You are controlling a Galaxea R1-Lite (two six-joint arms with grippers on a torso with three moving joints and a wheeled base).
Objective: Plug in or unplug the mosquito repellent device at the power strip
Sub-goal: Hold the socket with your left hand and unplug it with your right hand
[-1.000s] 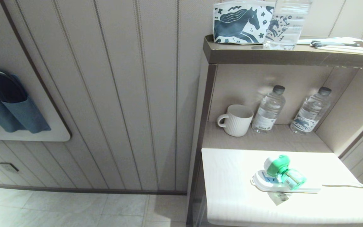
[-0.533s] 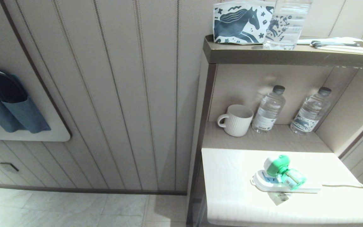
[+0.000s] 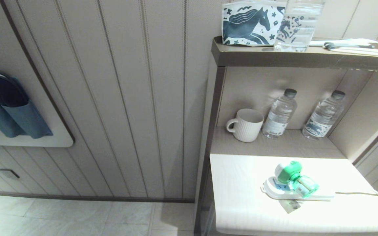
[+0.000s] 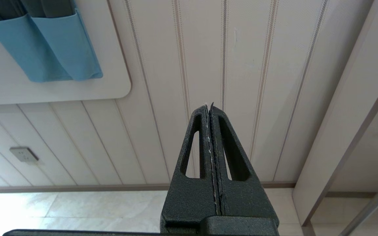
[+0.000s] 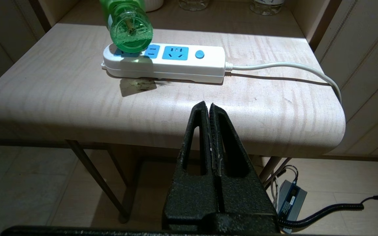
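Note:
The mosquito repellent device [image 3: 292, 177], green-headed with a clear green bottle, stands plugged into the left end of the white power strip [image 3: 294, 193] on a pale table [image 3: 241, 196]. The right wrist view shows the device [image 5: 130, 24] over the strip's [image 5: 176, 67] end socket, with two blue sockets and a blue button free. My right gripper [image 5: 207, 105] is shut and empty, hanging in front of the table's near edge, well short of the strip. My left gripper [image 4: 208, 105] is shut and empty, facing the panelled wall left of the table. Neither arm shows in the head view.
A white mug [image 3: 246, 125] and two water bottles [image 3: 280, 113] stand on the shelf behind the table. The strip's cord [image 5: 287, 67] runs off the table's right edge. A grey power adapter [image 5: 290, 200] and cable lie on the floor below. Slippers [image 3: 8, 105] hang on the wall.

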